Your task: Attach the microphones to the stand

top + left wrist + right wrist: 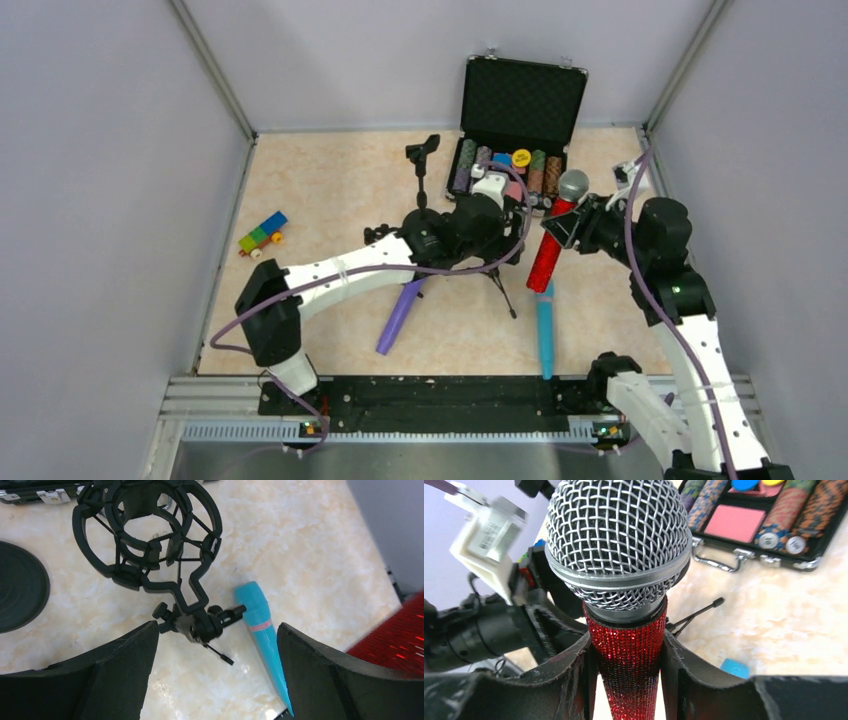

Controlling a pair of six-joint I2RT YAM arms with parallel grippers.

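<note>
**A:** Where is the red microphone (626, 675) sitting?

**B:** It is hanging in the right gripper (626, 650). The gripper is clamping the glittery handle just under the silver mesh head. It is holding the microphone tilted above the table (330, 200), with the head pointing toward the open case (522, 100) of poker chips.

**A:** And what is the left gripper (217, 630) doing?

**B:** It is hovering with its jaws wide apart and closing on the stand's mount. In its wrist view the black shock mount (189, 587) of the stand (503, 290) is lying below it. The mount's swivel joint is showing between the two fingers.

**A:** What about the other two?

**B:** The teal microphone (260, 630) is lying flat on the table just beside that joint. The purple microphone (400, 315) is lying on the table too, with its far end running under the left arm.
</note>
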